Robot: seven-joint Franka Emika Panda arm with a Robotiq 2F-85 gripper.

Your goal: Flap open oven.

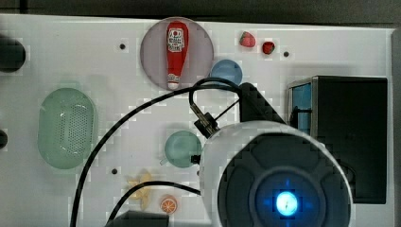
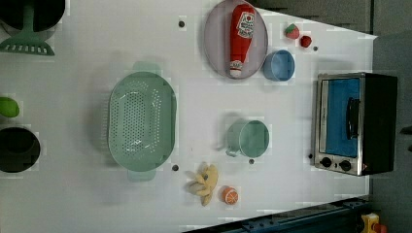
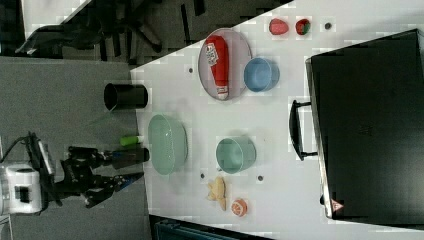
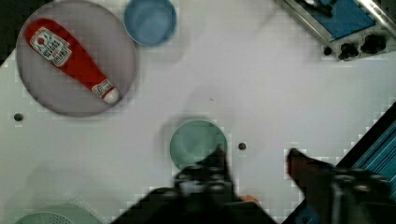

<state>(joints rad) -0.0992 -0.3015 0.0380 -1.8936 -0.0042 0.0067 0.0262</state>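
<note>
I see my gripper (image 4: pixel 254 156) half open, above the white table near the shut, black, blue-glassed toaster oven (image 2: pixel 354 124).

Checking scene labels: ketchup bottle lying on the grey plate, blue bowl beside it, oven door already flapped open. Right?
Not quite: the oven door is shut, as the left view shows. The ketchup bottle does lie on the grey plate, with the blue bowl beside it.

The black oven (image 2: pixel 357 124) stands at the left view's right, blue door shut.
</note>
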